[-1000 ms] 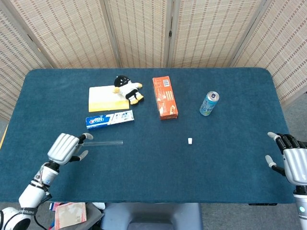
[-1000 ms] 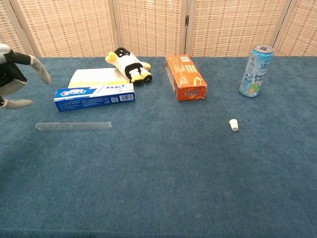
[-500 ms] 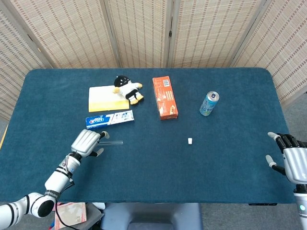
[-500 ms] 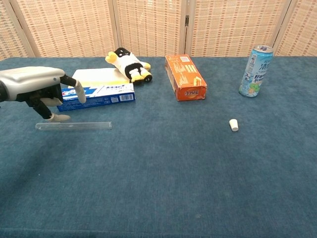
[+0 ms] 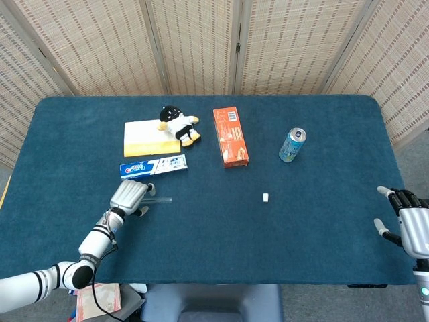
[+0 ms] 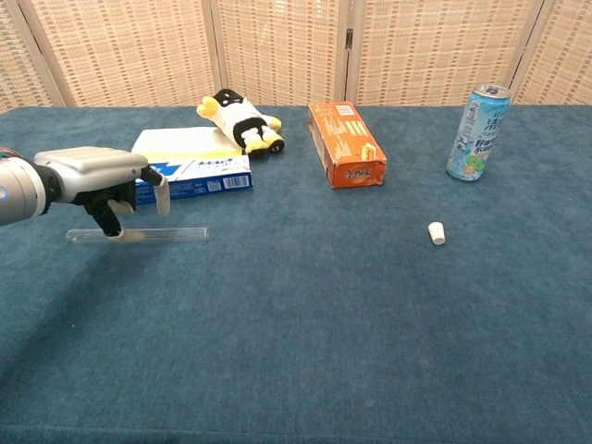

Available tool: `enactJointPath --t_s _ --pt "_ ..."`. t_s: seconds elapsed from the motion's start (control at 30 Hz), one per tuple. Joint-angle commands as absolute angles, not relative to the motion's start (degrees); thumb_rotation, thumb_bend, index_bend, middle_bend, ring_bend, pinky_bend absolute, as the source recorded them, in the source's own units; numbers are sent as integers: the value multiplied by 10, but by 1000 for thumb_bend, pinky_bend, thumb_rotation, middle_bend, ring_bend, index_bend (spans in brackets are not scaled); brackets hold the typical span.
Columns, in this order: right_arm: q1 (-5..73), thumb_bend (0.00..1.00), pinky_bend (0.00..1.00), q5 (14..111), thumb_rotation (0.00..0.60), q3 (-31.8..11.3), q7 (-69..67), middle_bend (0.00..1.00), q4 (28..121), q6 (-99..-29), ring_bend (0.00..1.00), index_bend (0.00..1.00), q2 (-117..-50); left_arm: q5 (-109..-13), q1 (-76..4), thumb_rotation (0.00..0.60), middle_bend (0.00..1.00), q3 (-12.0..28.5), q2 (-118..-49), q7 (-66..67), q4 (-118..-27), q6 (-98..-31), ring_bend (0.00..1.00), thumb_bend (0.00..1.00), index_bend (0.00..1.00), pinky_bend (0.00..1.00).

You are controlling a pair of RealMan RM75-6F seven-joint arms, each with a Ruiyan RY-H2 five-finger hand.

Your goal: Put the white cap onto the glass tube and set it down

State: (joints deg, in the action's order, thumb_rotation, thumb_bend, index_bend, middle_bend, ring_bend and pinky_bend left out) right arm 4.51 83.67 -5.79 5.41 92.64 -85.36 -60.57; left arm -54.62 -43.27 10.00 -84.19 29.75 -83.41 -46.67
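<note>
One glass tube (image 6: pixel 139 235), one white cap (image 6: pixel 437 233)

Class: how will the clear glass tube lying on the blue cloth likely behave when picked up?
The clear glass tube lies flat and round, so it probably rolls if nudged. Smooth glass may slip in the left hand. It looks thin, likely fragile.

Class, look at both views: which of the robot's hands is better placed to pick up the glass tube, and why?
Left. The left hand hangs directly over the glass tube, fingers partly closed and close to it. The right hand sits off the table's far right edge, well away from the tube.
</note>
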Motion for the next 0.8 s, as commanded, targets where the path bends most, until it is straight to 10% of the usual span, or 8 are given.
enactJointPath --t_s 0.03,0.8 --pt "45 262 382 837 600 -57 52 285 926 -852 225 223 -605 -519 -446 600 997 92 -851 315 -822 -460 994 283 393 1000" --pt "44 262 382 830 600 -56 48 285 920 -850 230 224 -609 -466 -477 600 999 62 -860 326 -813 -470 996 282 453 1000"
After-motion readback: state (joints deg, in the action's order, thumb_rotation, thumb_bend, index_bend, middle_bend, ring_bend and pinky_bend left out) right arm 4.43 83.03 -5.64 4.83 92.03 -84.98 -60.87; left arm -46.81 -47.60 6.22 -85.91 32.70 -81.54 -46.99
